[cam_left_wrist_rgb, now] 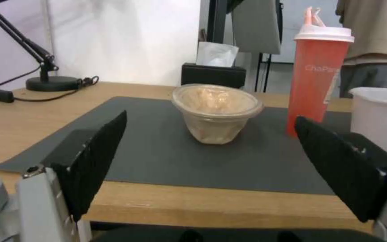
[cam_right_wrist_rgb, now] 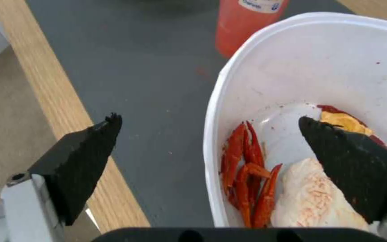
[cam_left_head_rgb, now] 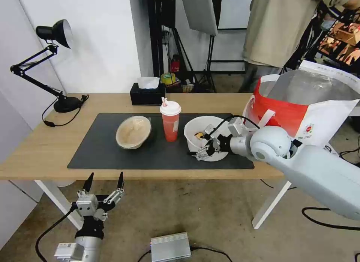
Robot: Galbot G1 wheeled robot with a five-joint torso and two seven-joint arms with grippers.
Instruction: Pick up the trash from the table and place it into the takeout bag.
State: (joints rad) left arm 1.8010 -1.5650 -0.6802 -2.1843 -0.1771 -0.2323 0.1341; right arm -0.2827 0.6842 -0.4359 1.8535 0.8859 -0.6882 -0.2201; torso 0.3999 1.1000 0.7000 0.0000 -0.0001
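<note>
The right hand (cam_left_head_rgb: 205, 146) straddles the white bowl's (cam_left_head_rgb: 195, 127) near rim on the counter (cam_left_head_rgb: 45, 149), fingers apart; it needs to close. The left hand (cam_left_head_rgb: 104, 184) waits below, fingers spread. The bag (cam_left_head_rgb: 288, 112) stands rightward.

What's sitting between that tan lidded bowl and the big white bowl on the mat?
The red paper cup with white lid and straw stands between the tan lidded bowl and the white bowl, seen in the head view.

White wall (cam_left_head_rgb: 97, 40), concrete floor (cam_left_head_rgb: 210, 213) (black lamp (cam_left_head_rgb: 56, 33))
</note>
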